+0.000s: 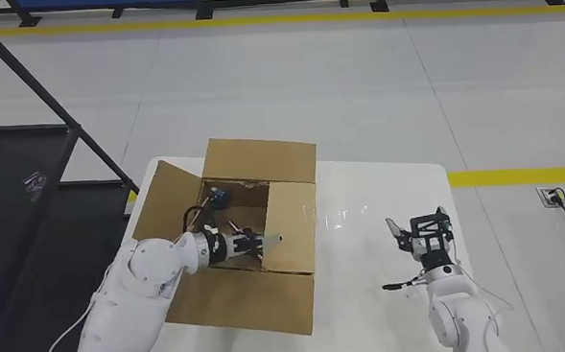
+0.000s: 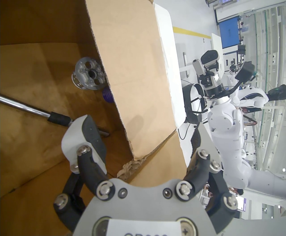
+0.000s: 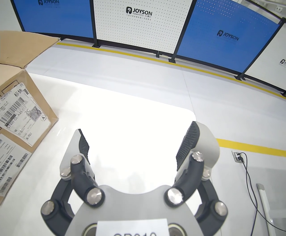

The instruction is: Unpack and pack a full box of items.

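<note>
A: Near side first. End effectors?
B: Left end effector (image 2: 143, 134) sits low at the open box (image 1: 263, 163), fingers spread wide and holding nothing. One finger is inside the box and the other is outside the right flap (image 2: 138, 67), so the flap edge stands between them. Can't tell if they touch it.
A: Right one?
B: Right end effector (image 3: 138, 143) is over the bare white worktop (image 3: 125, 107), near its right edge and well apart from the box. It's also wide open with nothing in it.
A: Where's the box?
B: It's cardboard, on the left part of the worktop, flaps open, with shipping labels on its right wall.
A: Contents?
B: Just past the inner finger, a metal rod (image 2: 24, 106) with a black grip lies on the box floor. Farther in is a round metal disc (image 2: 88, 73) with holes, close to the right wall. A small purple item (image 2: 108, 95) is just beside the disc, partly hidden by the flap.
</note>
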`<state>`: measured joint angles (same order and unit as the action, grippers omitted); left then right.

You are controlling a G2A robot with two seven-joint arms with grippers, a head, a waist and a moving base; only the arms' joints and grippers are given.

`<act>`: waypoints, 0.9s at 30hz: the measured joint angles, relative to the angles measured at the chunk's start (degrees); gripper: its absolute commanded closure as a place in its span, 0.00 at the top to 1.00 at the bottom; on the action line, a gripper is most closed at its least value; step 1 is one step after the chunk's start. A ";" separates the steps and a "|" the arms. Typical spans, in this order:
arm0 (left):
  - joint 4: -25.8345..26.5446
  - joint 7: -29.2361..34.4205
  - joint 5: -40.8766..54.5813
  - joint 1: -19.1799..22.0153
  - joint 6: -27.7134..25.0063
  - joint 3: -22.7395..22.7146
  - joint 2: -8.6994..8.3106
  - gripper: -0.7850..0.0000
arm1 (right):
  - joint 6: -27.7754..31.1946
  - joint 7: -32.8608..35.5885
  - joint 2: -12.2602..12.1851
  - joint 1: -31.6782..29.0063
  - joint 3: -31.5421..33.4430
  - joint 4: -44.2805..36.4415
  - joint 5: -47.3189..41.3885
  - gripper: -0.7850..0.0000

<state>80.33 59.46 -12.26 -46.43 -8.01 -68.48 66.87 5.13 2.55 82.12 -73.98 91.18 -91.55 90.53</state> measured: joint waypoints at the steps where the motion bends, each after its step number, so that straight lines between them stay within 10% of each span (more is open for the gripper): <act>1: -1.30 -0.50 0.68 0.69 -0.46 0.81 0.23 1.00 | -0.05 -0.11 -0.04 -0.12 0.09 0.04 -0.14 1.00; 12: -9.24 -5.23 5.56 5.34 -6.35 6.05 1.98 1.00 | -1.27 -0.59 -0.44 -1.40 0.31 -0.50 -1.17 1.00; 27: 3.99 -7.38 4.94 -0.75 -8.32 1.56 0.25 1.00 | -2.42 -0.15 -0.81 -0.89 -0.35 0.28 -2.63 1.00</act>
<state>84.32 52.07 -7.32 -47.19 -16.33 -66.93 67.11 2.71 2.40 81.32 -74.87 90.83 -91.27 87.90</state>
